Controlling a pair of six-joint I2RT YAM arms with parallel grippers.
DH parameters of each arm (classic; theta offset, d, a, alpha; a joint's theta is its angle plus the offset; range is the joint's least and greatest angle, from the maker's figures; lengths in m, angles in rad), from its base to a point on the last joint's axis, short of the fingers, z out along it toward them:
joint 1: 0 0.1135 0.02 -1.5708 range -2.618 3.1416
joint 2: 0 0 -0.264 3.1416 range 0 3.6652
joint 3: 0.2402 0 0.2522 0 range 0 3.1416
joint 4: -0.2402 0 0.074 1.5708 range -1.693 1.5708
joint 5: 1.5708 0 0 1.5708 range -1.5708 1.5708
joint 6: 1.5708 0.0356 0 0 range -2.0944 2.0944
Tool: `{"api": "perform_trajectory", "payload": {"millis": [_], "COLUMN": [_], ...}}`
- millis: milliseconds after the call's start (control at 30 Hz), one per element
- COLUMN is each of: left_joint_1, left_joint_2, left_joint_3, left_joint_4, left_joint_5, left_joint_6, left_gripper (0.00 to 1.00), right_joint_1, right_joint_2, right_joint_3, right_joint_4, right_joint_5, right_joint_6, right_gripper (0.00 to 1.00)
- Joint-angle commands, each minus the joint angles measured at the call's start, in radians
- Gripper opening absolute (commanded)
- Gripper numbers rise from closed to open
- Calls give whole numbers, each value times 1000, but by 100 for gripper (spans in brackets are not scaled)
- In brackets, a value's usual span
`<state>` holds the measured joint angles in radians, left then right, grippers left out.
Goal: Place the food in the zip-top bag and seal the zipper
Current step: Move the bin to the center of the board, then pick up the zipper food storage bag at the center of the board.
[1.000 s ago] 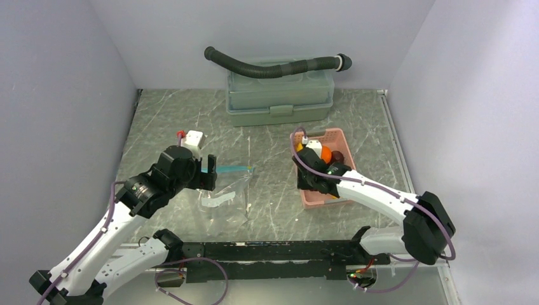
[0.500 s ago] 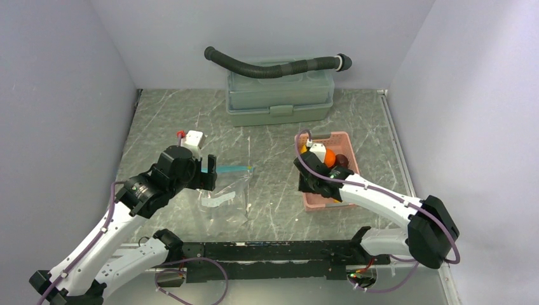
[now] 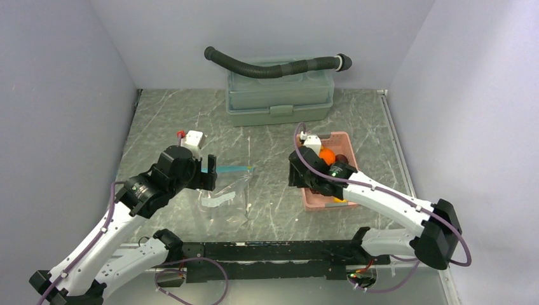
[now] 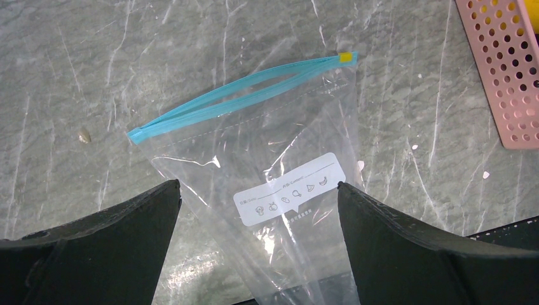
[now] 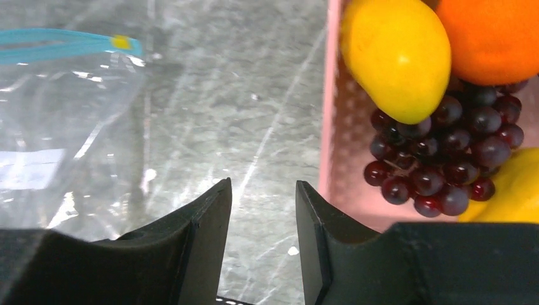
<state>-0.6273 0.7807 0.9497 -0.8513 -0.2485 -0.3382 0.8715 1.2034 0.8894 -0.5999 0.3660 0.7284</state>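
Observation:
The clear zip-top bag (image 3: 229, 190) lies flat on the table, and its teal zipper (image 3: 232, 169) gapes slightly open. My left gripper (image 3: 208, 171) hovers over the bag (image 4: 273, 159) with its jaws wide open and empty; the zipper (image 4: 241, 89) lies beyond them. The food sits in the pink basket (image 3: 318, 202): a lemon (image 5: 397, 57), an orange ball (image 5: 492, 35), a grape bunch (image 5: 445, 152) and a second lemon (image 5: 508, 190). My right gripper (image 3: 293, 175) is just left of the basket wall (image 5: 334, 140), over bare table, with its jaws narrowly open and empty (image 5: 263, 184).
A green lidded box (image 3: 279, 98) stands at the back with a black corrugated hose (image 3: 273, 67) on top. A small white block with a red part (image 3: 192, 136) is mounted on the left gripper. Grey walls close in both sides.
My right gripper has moved left, from over the basket's fruit to just outside its left wall, empty. The left arm and the bag have not moved.

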Motion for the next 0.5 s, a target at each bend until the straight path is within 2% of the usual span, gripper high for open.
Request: {"api": "perform_trajectory", "payload": {"millis": [0, 167, 467], "left_joint_1": [-2, -1, -2], "left_joint_2": [-13, -37, -62], "left_joint_3": [11, 8, 10], "left_joint_4": [9, 11, 4], "left_joint_5": [0, -15, -41], "left_joint_6": [-19, -23, -30], "left_gripper": [99, 99, 99], "right_joint_1": [41, 70, 172], "right_joint_2": [-30, -19, 58], "right_joint_3": [101, 128, 212], "right_joint_4": [-19, 41, 83], "right_joint_5": [7, -105, -118], "right_joint_6": [-25, -43, -45], "right_gripper": [47, 53, 62]}}
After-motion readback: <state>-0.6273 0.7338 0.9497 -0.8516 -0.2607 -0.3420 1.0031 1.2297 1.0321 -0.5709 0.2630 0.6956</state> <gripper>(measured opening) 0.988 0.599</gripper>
